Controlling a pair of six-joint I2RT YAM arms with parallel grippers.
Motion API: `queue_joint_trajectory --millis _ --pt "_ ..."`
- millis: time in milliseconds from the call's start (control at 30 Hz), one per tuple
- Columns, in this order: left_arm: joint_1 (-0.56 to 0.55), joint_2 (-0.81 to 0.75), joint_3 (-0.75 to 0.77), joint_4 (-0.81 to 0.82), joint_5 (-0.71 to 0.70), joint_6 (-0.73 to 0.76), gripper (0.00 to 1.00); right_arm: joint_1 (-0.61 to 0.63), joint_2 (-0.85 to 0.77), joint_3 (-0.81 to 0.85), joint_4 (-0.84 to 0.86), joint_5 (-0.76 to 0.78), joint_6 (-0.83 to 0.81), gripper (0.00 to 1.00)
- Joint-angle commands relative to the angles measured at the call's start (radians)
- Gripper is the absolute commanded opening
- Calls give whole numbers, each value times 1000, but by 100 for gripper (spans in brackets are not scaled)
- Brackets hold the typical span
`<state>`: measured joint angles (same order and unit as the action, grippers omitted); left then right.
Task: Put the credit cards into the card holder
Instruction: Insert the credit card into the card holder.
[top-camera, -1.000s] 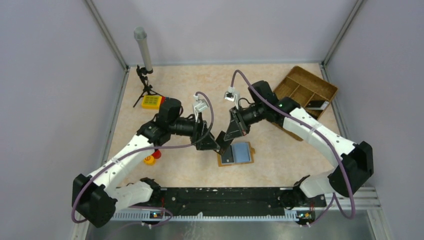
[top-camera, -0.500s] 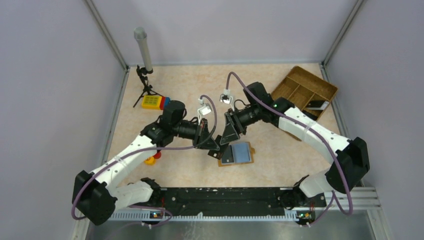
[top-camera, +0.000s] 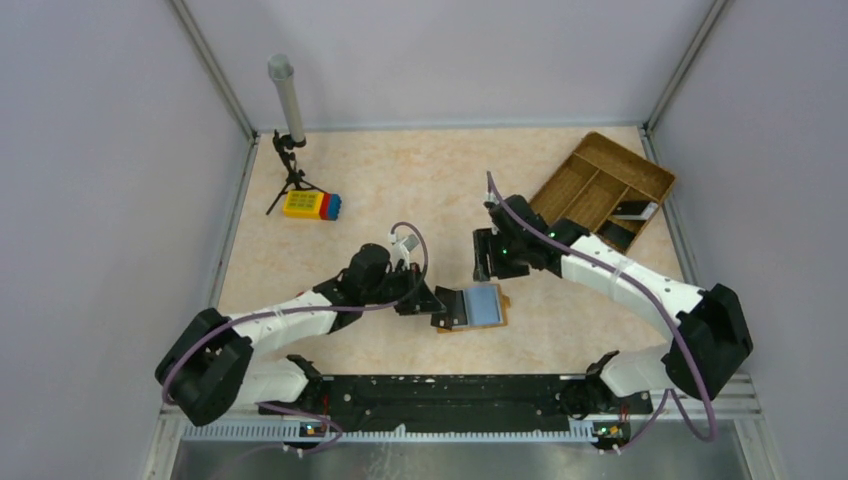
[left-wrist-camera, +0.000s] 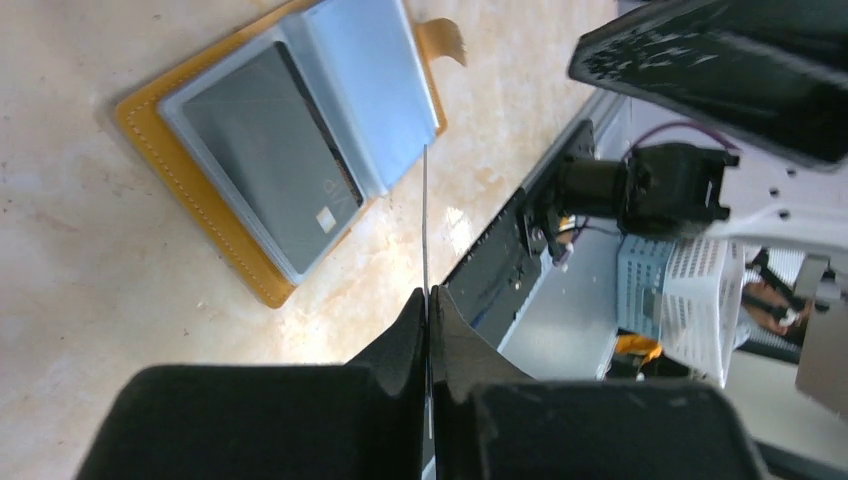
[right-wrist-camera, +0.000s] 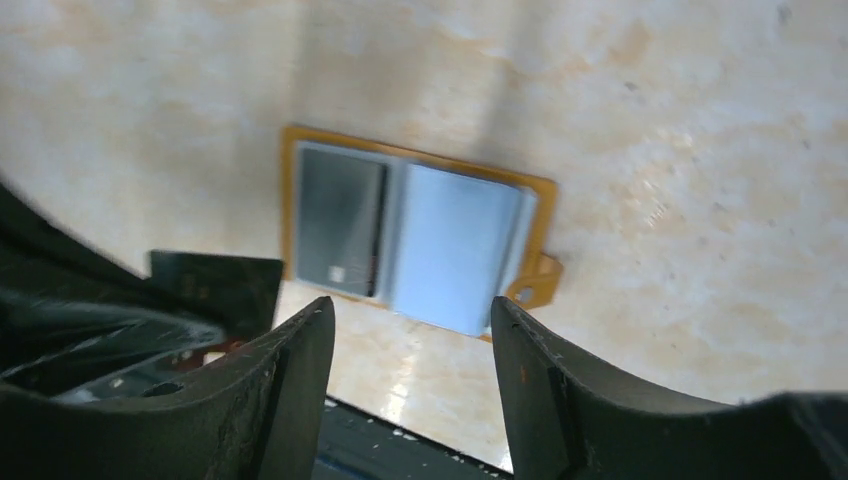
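The card holder (top-camera: 492, 322) lies open on the table, orange-tan, with a dark grey card (left-wrist-camera: 270, 160) in its left pocket and a light blue card (left-wrist-camera: 370, 90) in its right. My left gripper (left-wrist-camera: 427, 295) is shut on a thin dark credit card (right-wrist-camera: 215, 290), which shows edge-on in the left wrist view. That held card hangs just left of the holder's near-left corner. Behind the holder, my right gripper (right-wrist-camera: 410, 320) hovers open with nothing between its fingers. In the top view the left gripper (top-camera: 428, 300) is low by the holder and the right gripper (top-camera: 485, 258) is beyond it.
A brown woven tray (top-camera: 600, 150) stands at the back right with a black card (top-camera: 632, 210) in one compartment. A yellow-red-blue toy block (top-camera: 310, 205) and a small tripod with a grey post (top-camera: 288, 100) stand at the back left. The black rail (top-camera: 450, 390) runs along the near edge.
The dark card passed from my right gripper to my left. The left shut on it and dropped toward the holder. The right opened and drew back to the far side.
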<state>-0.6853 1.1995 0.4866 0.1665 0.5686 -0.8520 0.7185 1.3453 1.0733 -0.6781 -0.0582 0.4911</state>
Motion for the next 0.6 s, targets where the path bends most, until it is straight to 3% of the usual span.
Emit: queue_joint_trajectory --millis 0,267,567 --pt "-51 58 -27 228 -176 -156 0 31 40 -78 -24 257 132 57" --pt "-65 198 -49 313 -166 -196 0 90 150 -124 -6 372 185 54" --pt "-74 307 -44 416 -110 -223 0 104 213 -136 -21 425 204 23"
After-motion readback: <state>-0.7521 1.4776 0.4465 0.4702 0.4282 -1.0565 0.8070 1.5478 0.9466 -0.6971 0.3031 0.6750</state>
